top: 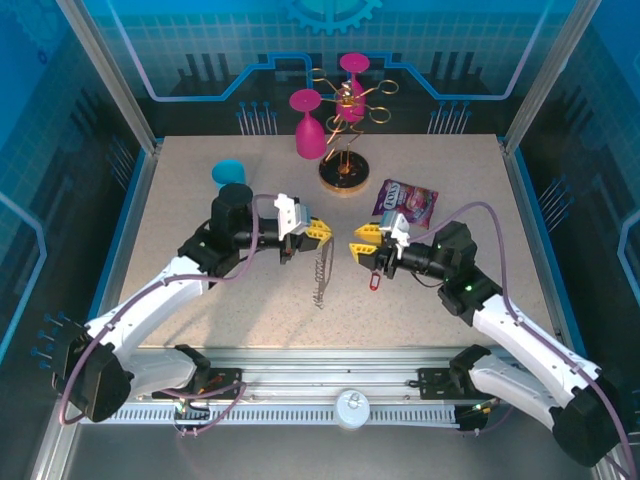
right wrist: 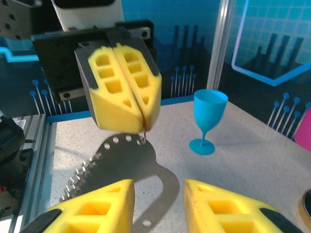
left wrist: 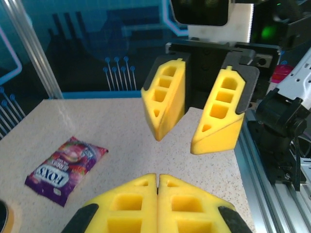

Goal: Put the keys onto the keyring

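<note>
**Keyring pinched in the left gripper, right gripper open in front of it**

The two grippers face each other above the middle of the bench (top: 260,315), tips close but apart. The left gripper (top: 318,231) is closed, its yellow fingers pressed flat together, and it pinches a thin wire of the keyring (right wrist: 127,162). The keyring's flat grey loop hangs just under those fingers, and its string of small silver rings (top: 320,275) trails down toward the near edge of the bench.

The right gripper (right wrist: 158,204) is open. A clear gap stands between its fingers and nothing sits in it.

The red key tag (top: 374,280) shows just on the near side of the right gripper, beside the wrist. Whether it hangs there or lies on the bench cannot be told.

Farther back stand a blue cup (right wrist: 209,119), a purple snack packet (left wrist: 65,167) and a gold wire rack (top: 343,172) bearing pink cups (top: 307,125).
</note>
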